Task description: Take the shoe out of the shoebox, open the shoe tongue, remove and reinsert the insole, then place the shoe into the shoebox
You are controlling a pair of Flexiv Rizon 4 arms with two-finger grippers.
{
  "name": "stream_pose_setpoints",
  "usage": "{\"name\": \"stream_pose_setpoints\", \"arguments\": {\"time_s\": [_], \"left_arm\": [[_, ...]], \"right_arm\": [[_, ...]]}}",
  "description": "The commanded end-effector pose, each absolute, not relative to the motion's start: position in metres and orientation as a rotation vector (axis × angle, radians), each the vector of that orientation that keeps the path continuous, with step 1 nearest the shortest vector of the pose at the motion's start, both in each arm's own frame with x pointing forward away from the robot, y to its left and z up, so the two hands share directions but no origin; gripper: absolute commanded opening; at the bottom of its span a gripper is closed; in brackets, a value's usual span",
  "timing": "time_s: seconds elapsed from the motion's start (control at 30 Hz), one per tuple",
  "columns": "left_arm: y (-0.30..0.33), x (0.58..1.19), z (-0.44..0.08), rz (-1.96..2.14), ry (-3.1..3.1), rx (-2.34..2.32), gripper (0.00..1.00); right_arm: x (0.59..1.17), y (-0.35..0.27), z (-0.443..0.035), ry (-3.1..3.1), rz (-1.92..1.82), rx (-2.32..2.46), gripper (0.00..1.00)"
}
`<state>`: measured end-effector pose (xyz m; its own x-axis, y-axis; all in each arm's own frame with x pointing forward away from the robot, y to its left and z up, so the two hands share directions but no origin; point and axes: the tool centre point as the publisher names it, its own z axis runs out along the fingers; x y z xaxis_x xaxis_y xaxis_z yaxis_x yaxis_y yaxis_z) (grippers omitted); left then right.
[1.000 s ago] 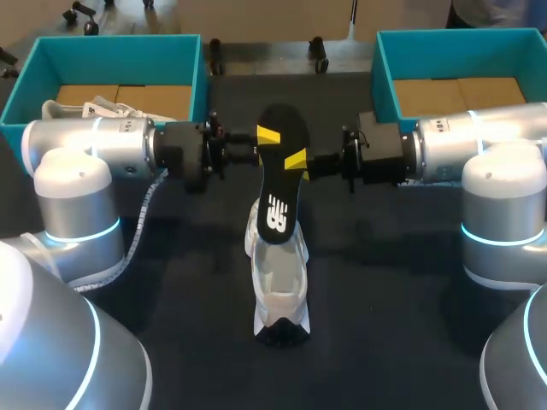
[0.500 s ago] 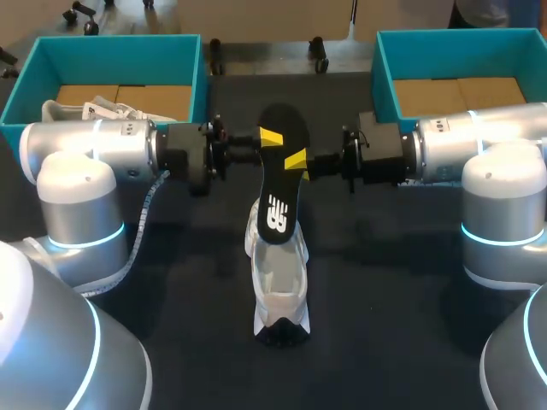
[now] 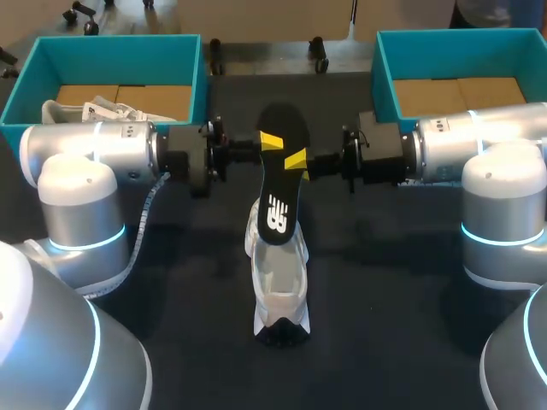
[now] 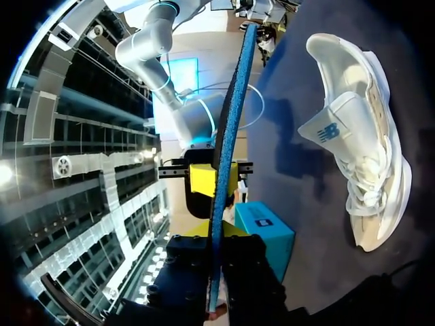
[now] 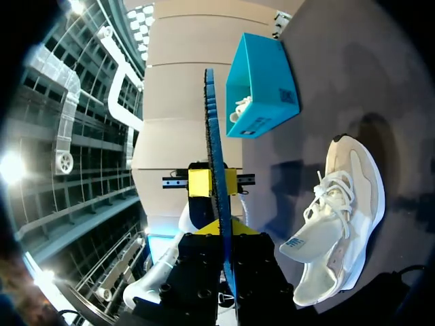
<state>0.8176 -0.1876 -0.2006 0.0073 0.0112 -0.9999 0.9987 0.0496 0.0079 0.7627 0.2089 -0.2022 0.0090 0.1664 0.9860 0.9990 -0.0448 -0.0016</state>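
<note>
Left hand [image 3: 267, 141] and right hand [image 3: 297, 160] each pinch an edge of the insole [image 3: 275, 213], held over the shoe [image 3: 279, 286] on the bench [image 3: 385, 290]. Removal looks done; next probably comes reinserting, feeding its lower end into the shoe's opening

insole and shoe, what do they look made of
Insole: likely foam, matte; black face, thin blue pitted edge in the wrist views. Shoe: looks like off-white synthetic mesh with smooth panels and woven laces; exact fabric unclear.
</note>
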Motion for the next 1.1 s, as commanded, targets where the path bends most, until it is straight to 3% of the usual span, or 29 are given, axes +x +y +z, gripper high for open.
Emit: {"name": "stream_pose_setpoints", "arguments": {"time_s": [0.03, 0.73, 0.9, 0.97, 1.1], "left_arm": [[-0.1891, 0.8175, -0.2017, -1.161, 1.231, 1.186, 0.12], [-0.1897, 0.818, -0.2047, -1.158, 1.239, 1.196, 0.14], [-0.1901, 0.8185, -0.2073, -1.16, 1.244, 1.197, 0.09], [-0.1902, 0.8185, -0.2076, -1.16, 1.245, 1.197, 0.0], [-0.1903, 0.8185, -0.208, -1.161, 1.242, 1.196, 0.0]], "right_arm": [[0.7619, 0.2103, -0.202, -1.307, -1.153, -1.372, 0.0], [0.7619, 0.2103, -0.202, -1.307, -1.153, -1.372, 0.0], [0.7619, 0.2103, -0.202, -1.307, -1.153, -1.372, 0.0], [0.7619, 0.2103, -0.202, -1.307, -1.153, -1.372, 0.0], [0.7619, 0.2103, -0.202, -1.307, -1.153, -1.372, 0.0]]}}
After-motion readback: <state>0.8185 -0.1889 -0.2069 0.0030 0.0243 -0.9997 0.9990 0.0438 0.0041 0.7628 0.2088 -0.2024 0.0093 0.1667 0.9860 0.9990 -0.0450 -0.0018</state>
